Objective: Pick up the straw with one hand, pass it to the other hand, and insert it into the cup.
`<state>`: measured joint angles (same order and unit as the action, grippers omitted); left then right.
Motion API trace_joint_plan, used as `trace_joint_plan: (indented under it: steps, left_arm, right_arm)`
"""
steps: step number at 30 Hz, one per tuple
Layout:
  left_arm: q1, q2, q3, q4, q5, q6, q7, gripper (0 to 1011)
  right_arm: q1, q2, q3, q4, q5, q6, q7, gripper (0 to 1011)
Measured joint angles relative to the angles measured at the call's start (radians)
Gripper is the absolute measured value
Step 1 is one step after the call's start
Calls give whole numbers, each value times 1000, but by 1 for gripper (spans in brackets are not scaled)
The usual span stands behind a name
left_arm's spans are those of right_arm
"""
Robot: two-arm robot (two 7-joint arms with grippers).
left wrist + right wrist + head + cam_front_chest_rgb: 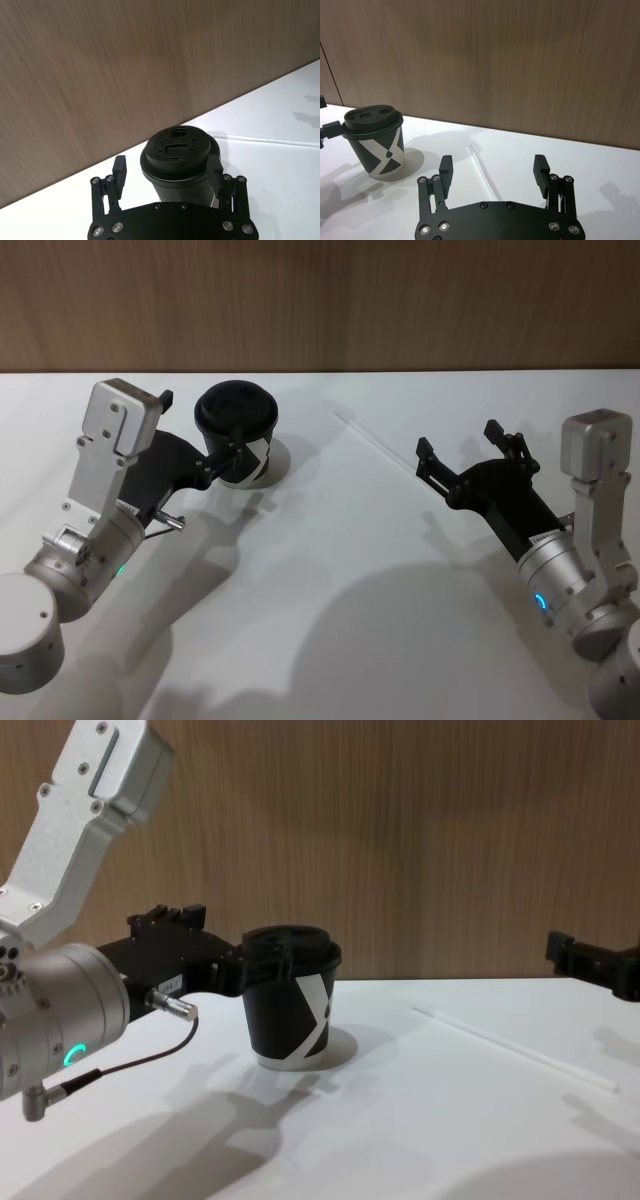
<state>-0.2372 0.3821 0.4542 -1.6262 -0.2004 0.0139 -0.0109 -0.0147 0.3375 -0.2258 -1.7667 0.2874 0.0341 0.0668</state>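
A wood-panelled wall [320, 300] backs a white worktop [330, 580], with a silver arm at either side. The left arm [95, 480], green ring lit, has the left tool [167, 167] at the cup [237, 425], which stands upright toward the worktop's left rear. The tool's jaws are wide open and straddle the cup at lid height. One finger sits right beside the rim of the lid [176, 150], and the other is apart from it with a gap showing. The cup is black with a white angular logo, and its black lid is on, hiding whatever is inside. The right arm [590, 570], blue light showing, holds the right tool [493, 165] above the worktop on the right, jaws spread wide, empty and touching nothing. The straw [375, 443] lies flat on the worktop between the cup and the right tool, apart from the cup, one end close by the right tool's fingers. A thin dark cable with a silver plug [170, 1007] hangs under the left arm.
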Motion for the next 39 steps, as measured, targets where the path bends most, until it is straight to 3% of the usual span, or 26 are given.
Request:
trace_joint_plan:
  steps: [23, 39]
  left_arm:
    - [0, 0, 0, 0, 0, 0, 0, 1002]
    - [0, 0, 0, 0, 0, 0, 0, 1003]
  right_arm:
    - [0, 5, -3, 3, -12, 8, 1, 1001]
    - [42, 55, -19, 63, -40, 30, 88, 1002]
